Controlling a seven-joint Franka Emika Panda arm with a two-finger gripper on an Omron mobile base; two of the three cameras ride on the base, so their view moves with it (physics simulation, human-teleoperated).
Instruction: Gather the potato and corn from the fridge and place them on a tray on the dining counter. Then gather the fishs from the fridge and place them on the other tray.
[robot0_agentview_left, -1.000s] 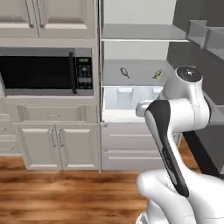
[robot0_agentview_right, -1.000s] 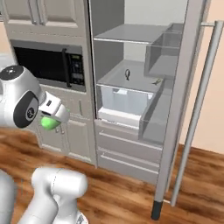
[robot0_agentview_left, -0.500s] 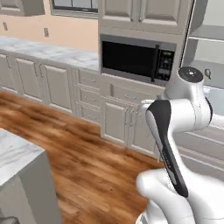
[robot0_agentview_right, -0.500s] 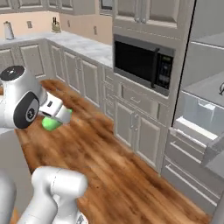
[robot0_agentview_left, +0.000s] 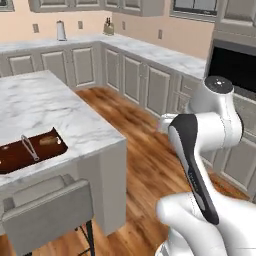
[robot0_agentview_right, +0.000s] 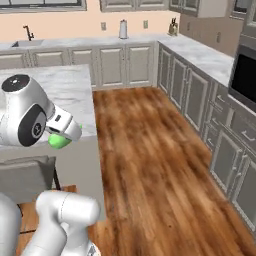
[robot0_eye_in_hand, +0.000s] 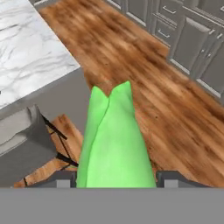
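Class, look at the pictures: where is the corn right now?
The corn is clamped in the gripper, carried above the wood floor beside the dining counter, not yet on the brown tray.

There is one corn (robot0_eye_in_hand: 114, 144), bright green, at the bottom centre of the hand view. One brown tray (robot0_agentview_left: 20, 155) lies at the left edge of the left base view, with one potato (robot0_agentview_left: 48, 141) in it. One marbled worktop (robot0_agentview_left: 45, 107) and one grey stool (robot0_agentview_left: 47, 212) are there.

Even bright rendered light, soft shadows, no glare, slightly soft focus.
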